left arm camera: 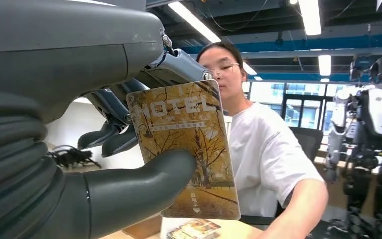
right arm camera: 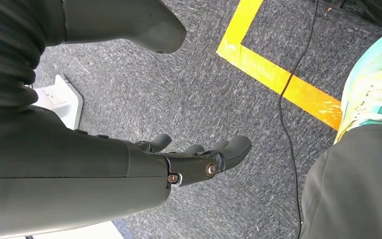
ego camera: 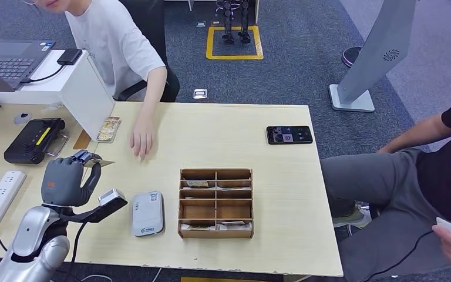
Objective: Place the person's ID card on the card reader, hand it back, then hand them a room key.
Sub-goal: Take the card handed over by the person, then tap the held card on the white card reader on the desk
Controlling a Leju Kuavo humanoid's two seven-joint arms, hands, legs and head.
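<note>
Held closest to the left wrist camera: one thin rectangular card [left arm camera: 186,149] printed with golden autumn trees and the word HOTEL, the room key, pinched between the thick grey thumb and the darker fingers [left arm camera: 107,134] of the robot's grey many-fingered left hand [ego camera: 67,179]. Position in the head view: hand raised over the left part of the pale wooden table [ego camera: 282,241], the card's edge [ego camera: 98,163] pointing toward the person in a white T-shirt [ego camera: 114,41] seated behind it. That person's hand [ego camera: 141,141] rests its fingertips on the tabletop, just beside the card but not touching it. Right hand [right arm camera: 199,162]: hanging beside the body over grey carpet, fingers apart, holding nothing. Also on the table: a white rounded card reader [ego camera: 148,213] near the front edge, nothing lying on it; a brown compartmented wooden tray [ego camera: 216,203] with small cards in several slots; a further stack of similar golden cards [ego camera: 109,129] by a white partition. Judged step: handing over the room key, the last of the task. Advice: carry the card forward and a little right toward the waiting hand, keep it level with its free edge leading, hold the pinch firm until the person's fingers close on it, then part thumb and fingers slowly; a card this thin may slip if the pinch eases early.
</note>
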